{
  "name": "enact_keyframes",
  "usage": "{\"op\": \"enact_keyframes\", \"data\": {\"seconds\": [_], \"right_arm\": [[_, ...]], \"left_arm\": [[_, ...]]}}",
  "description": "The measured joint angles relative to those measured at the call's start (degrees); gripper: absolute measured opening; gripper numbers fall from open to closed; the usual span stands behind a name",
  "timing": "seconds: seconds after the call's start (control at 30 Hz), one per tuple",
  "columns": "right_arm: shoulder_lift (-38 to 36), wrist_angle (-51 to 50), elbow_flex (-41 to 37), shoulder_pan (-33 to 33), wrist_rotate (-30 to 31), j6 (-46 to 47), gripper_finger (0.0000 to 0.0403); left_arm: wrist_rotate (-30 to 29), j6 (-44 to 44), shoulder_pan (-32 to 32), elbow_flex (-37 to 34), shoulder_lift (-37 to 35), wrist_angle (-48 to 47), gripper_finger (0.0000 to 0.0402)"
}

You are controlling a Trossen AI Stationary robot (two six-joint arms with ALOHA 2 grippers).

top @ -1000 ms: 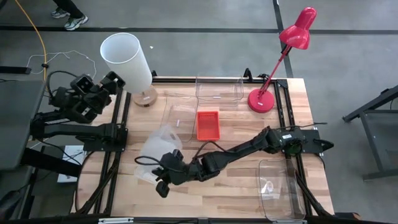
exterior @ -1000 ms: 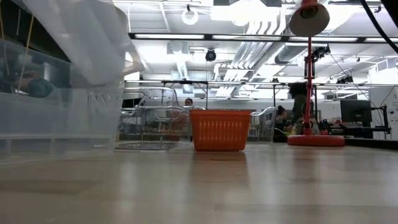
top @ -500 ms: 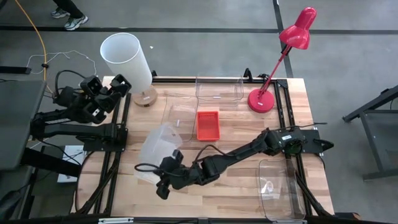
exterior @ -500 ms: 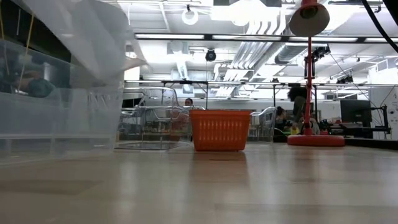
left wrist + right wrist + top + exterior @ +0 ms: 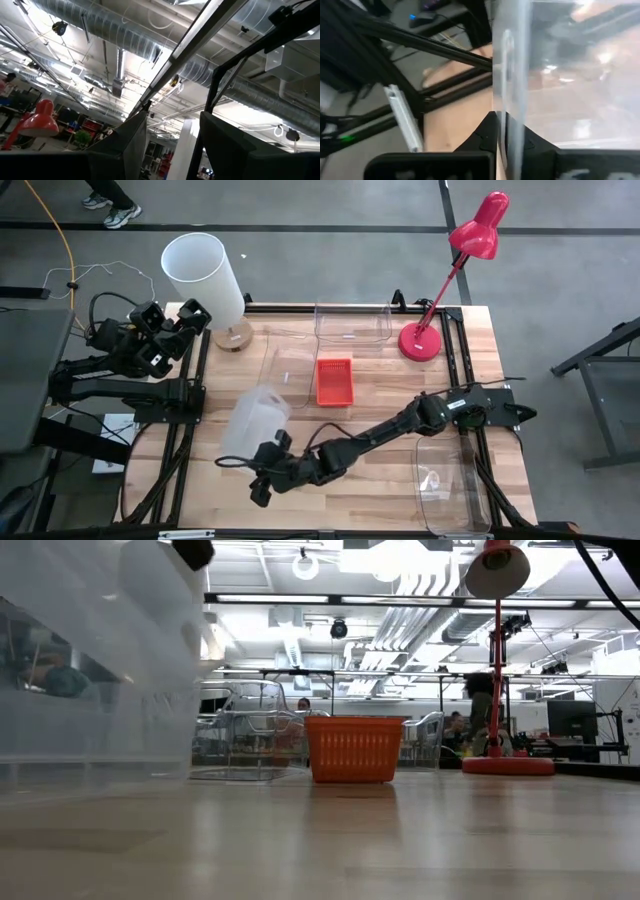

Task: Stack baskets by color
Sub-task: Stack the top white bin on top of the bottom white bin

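Note:
My right gripper (image 5: 268, 478) reaches across to the table's near left and is shut on a clear bin (image 5: 255, 418), which is tilted. In the low view this bin (image 5: 150, 610) hangs over another clear bin (image 5: 90, 740) that stands on the table. An orange basket (image 5: 335, 380) sits on its base at mid-table. My left gripper (image 5: 172, 150) is open with nothing between its fingers. It is raised off the table's far left corner and points up at the ceiling. My right gripper pinches one clear wall of the bin (image 5: 509, 107) between its two fingers (image 5: 485, 137), one finger on each face of the wall. The fingers come from the table's near side, slanting slightly down. The bin is tilted; whether its low edge touches the bin below cannot be told.
More clear bins stand at the far middle (image 5: 352, 323), beside the orange basket (image 5: 290, 368) and at the near right (image 5: 445, 478). A white lampshade (image 5: 205, 275) stands at the far left and a red desk lamp (image 5: 420, 340) at the far right.
My right gripper has gone down and a little toward the table's near edge, rolling slightly. The clear bin has come with it, sinking over the bin below and levelling out.

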Motion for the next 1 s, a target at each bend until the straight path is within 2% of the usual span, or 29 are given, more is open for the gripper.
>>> {"op": "enact_keyframes", "data": {"seconds": [0.13, 0.6, 0.7, 1.0], "right_arm": [[-0.1, -3.02, 0.02, -0.16, 2.13, 1.26, 0.0], [-0.1, -5.8, 0.02, -0.58, -1.49, 3.58, 0.0006], [-0.1, -6.2, 0.02, -0.58, -1.49, 3.69, 0.003], [-1.53, -12.14, 0.02, -0.58, -1.44, 3.09, 0.0155]], "left_arm": [[-0.01, -0.04, 0.0, 0.0, 0.0, 0.0, 0.0172], [-0.01, 0.06, 0.0, 0.0, 0.0, 0.0, 0.0172], [-0.02, 0.04, 0.0, 0.0, 0.0, 0.0, 0.0172], [-0.02, 0.07, 0.0, 0.0, 0.0, -0.02, 0.0172]]}}
